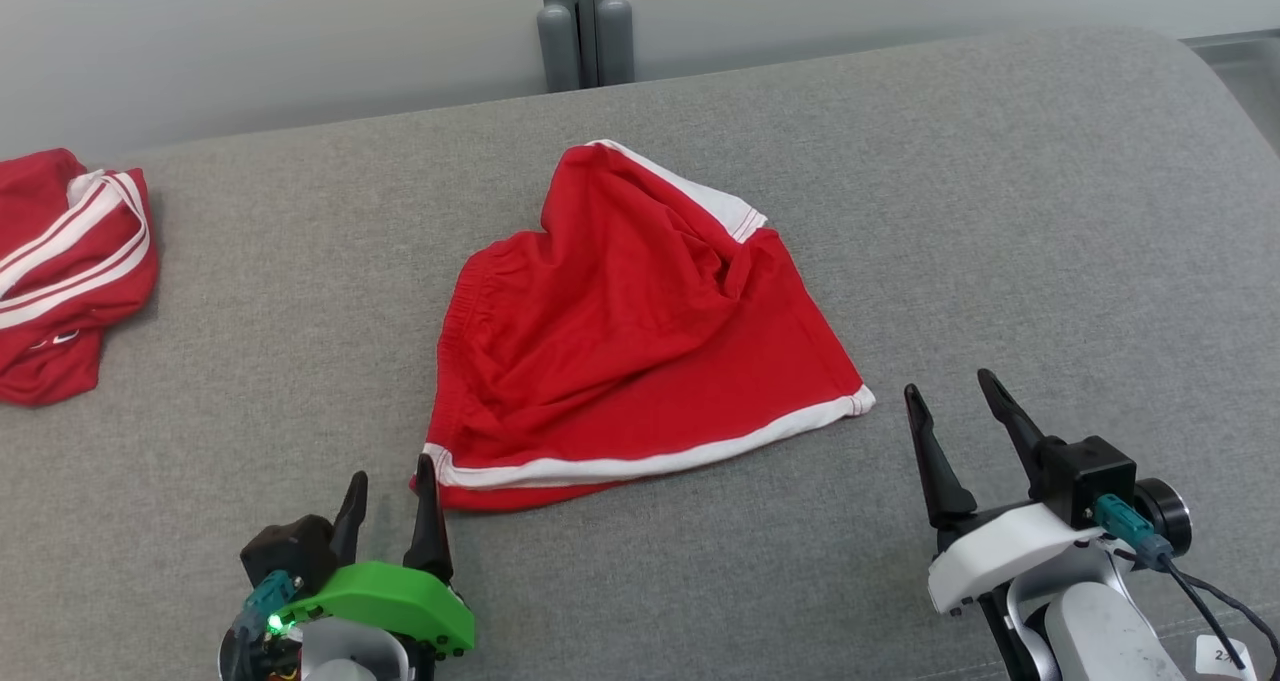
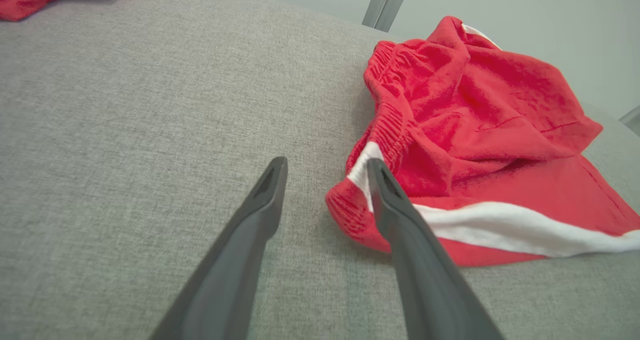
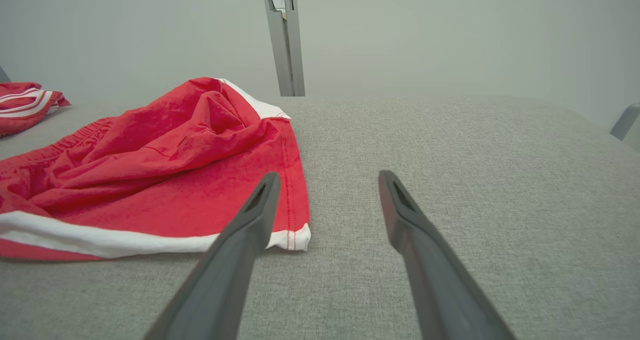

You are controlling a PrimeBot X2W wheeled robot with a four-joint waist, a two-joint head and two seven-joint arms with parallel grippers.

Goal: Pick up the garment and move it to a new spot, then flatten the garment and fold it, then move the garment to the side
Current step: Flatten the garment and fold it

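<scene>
Subject of inspection: one pair of red shorts (image 1: 640, 331) with white trim, lying near the middle of the grey fabric-covered worktop (image 1: 1050, 211). The elastic waistband faces left and the white-edged hem runs along the near side. The near hem lies fairly straight. The far portion is bunched into folds, with one white-trimmed leg turned up towards the far edge. The garment is not yet flat.

Left pincer (image 1: 392, 469): fingers spread, gripping nothing. It sits low at the near-left corner of the shorts. In the left wrist view, one finger (image 2: 395, 205) crosses the white trim there. Whether it touches the cloth or stands just over it, I cannot tell.

Right pincer (image 1: 948, 383): fingers spread wide, empty, just right of the near-right hem corner and apart from it.

Assessment: each pincer stands by a corner of the near hem, an arrangement suited to taking both corners and drawing the cloth taut. I judge that flattening is the step in hand, with folding and the move to the side still outstanding.

Other item: a second red garment (image 1: 60, 271) with white stripes lies at the far left, well apart from the shorts.
</scene>
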